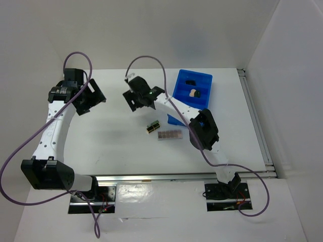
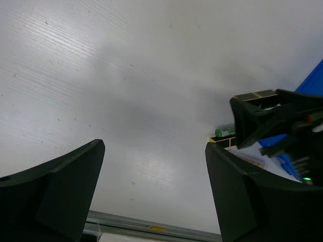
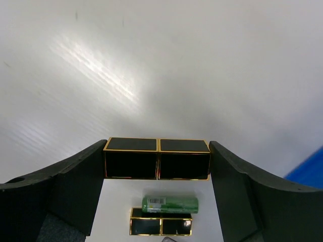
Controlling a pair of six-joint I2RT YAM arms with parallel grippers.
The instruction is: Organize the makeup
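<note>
**Figure. Right claw carrying one lipstick above the table.**

The right claw (image 3: pixel 157 148) pinches a black-and-gold lipstick tube (image 3: pixel 156 164) end to end, with one finger against each short end. The seam between cap and body lies midway between the fingers. The tube is clear of the white table (image 1: pixel 116 136), at centre and towards the far side.

The left claw (image 2: pixel 154 148) is spread wide with nothing between its fingers, over the far left of the table.

To the near right of the carried tube, on the table, lie a green tube (image 3: pixel 170 203) and just nearer it a second lipstick tube (image 3: pixel 161 222). A brown palette strip (image 1: pixel 169 135) lies just to their near right. The blue bin (image 1: pixel 204 83) stands at the far right. It already holds a beige sponge (image 1: pixel 192 92) and a black compact (image 1: pixel 190 81).

*Handling.*
- **Lipstick tube:** it is probably light and rigid, with glossy faces that may slip.
- **Present hold:** pressing on the ends should keep the cap on, but the contact patches are small, so the tube could pivot or drop if jolted.
- **Firmer hold:** a grip across the long flat sides near the seam would likely be more secure.
- **Green tube:** it is round and may roll when nudged.
- **Palette strip:** it is thin and flat and offers only its long edges to grasp.
</note>
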